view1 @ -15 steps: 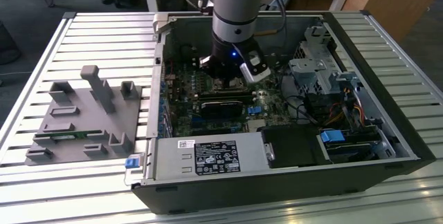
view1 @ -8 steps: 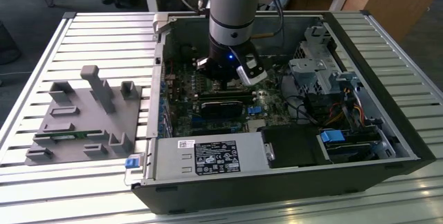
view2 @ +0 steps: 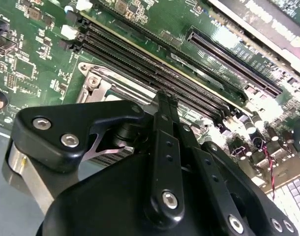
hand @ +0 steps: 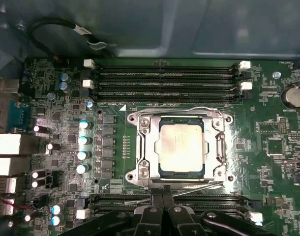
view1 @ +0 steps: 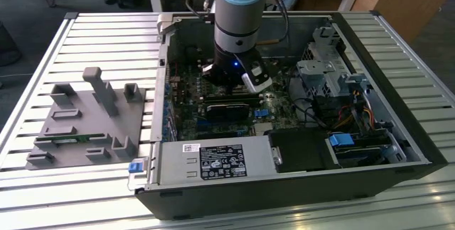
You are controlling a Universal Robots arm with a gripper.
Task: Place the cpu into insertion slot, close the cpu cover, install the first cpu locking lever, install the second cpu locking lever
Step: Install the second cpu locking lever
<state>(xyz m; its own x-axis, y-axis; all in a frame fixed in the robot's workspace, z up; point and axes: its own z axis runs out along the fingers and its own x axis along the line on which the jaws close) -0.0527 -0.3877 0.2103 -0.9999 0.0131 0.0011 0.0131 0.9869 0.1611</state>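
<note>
In the first wrist view the cpu (hand: 182,147) lies flat in the insertion slot (hand: 136,176), its silver face showing through the window of the cpu cover (hand: 147,147), which lies down over it. One thin wire lever (hand: 174,109) runs along the socket's edge beside the upper memory slots. The other lever (hand: 194,188) runs slanted along the opposite edge. My gripper (hand: 163,196) is shut, its tips right by this slanted lever. In the second wrist view the shut gripper (view2: 165,98) points down next to the socket's corner (view2: 96,81). The exterior view has the gripper (view1: 229,87) low over the motherboard.
Black memory slots (hand: 169,78) flank the socket on both sides. A row of capacitors (hand: 83,140) and a black cable (hand: 56,27) are nearby. In the exterior view a black card (view1: 227,107), the power supply (view1: 213,161), a drive cage (view1: 327,75) and a grey fixture (view1: 89,121) surround the workspace.
</note>
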